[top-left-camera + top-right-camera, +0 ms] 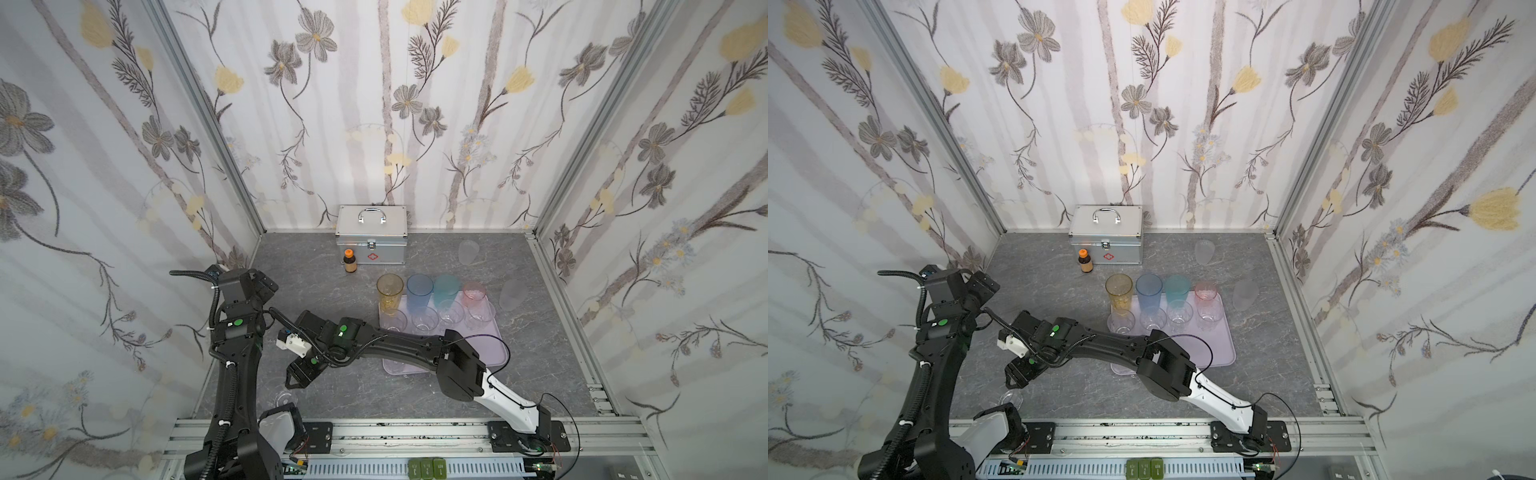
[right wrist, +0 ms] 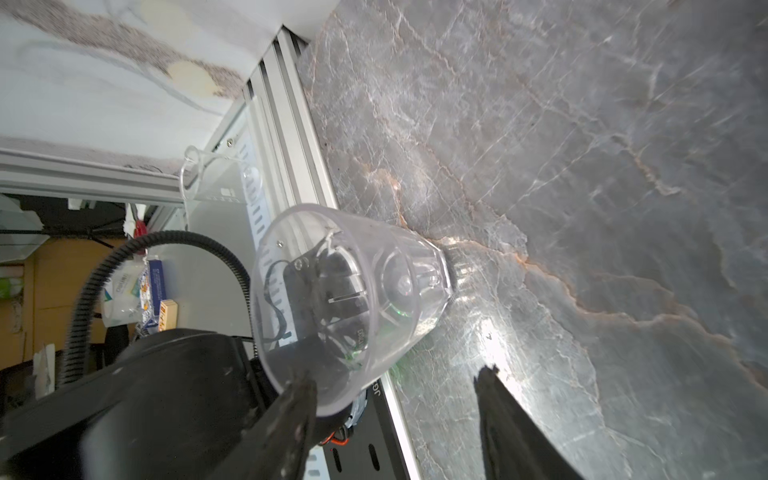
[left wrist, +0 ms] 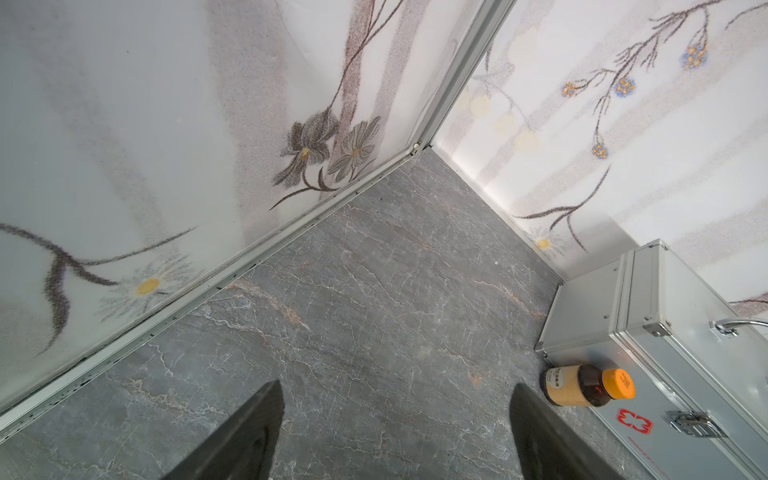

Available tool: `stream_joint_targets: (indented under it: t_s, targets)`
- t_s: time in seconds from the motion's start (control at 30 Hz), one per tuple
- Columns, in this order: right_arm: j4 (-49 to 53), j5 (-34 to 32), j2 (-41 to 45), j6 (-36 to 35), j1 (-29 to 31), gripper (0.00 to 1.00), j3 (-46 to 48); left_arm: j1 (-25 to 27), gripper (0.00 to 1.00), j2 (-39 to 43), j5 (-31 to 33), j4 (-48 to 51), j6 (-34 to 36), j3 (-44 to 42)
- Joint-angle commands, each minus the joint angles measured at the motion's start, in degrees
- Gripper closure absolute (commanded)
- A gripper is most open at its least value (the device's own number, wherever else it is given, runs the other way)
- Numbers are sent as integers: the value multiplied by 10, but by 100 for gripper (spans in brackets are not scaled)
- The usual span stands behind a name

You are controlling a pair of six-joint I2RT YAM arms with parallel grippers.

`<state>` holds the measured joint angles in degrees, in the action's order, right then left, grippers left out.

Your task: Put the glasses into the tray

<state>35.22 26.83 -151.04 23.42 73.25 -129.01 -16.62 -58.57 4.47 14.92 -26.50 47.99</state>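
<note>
The lilac tray lies right of the middle in both top views. Along its far edge stand the amber, blue, teal and pink glasses, with a row of short clear glasses in front of them. Two frosted glasses stand on the table off the tray. My right gripper reaches across to the front left and is open. A short clear glass rests its base on the table there, its rim against one fingertip. My left gripper is open over bare table.
A silver first-aid case stands at the back wall with a small brown orange-capped bottle in front of it. The right arm lies over the tray's near left corner. An aluminium rail runs along the front edge by the clear glass.
</note>
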Motion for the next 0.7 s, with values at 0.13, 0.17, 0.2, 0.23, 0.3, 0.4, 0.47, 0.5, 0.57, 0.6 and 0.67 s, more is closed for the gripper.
stream_joint_targets:
  t_s: [0.13, 0.17, 0.2, 0.23, 0.3, 0.4, 0.47, 0.5, 0.57, 0.6, 0.67]
  targets:
    - [-2, -48, -25, 10, 9, 42, -13, -1, 13, 1, 8, -2, 7, -8]
    - [-3, -58, -24, 14, 8, 44, -13, -1, 13, 2, 6, -2, 7, -13]
    - [-4, -67, -22, 15, 9, 46, -13, -1, 13, 5, 3, -2, 8, -18]
    - [-3, -80, -21, 16, 8, 49, -12, -1, 13, 9, 2, -2, 8, -24]
    - [-2, -105, -19, 17, 8, 57, -11, -1, 13, 16, 1, -1, 7, -31]
    - [-2, -118, -19, 24, 1, 67, -8, -1, 13, 24, 0, 0, 8, -35]
    - [-2, -120, -18, 25, -1, 73, -7, -1, 13, 27, -1, 1, 10, -34]
    - [-3, -122, -16, 26, -2, 75, -6, -1, 13, 28, 0, 2, 10, -34]
    - [-13, -123, -9, 27, -2, 79, 5, -1, 13, 29, -4, 4, 9, -34]
    - [-21, -122, -4, 29, -3, 81, 14, -1, 13, 30, -6, 4, 8, -33]
    - [-37, -115, 9, 34, -2, 84, 34, -1, 13, 29, -7, 4, 8, -33]
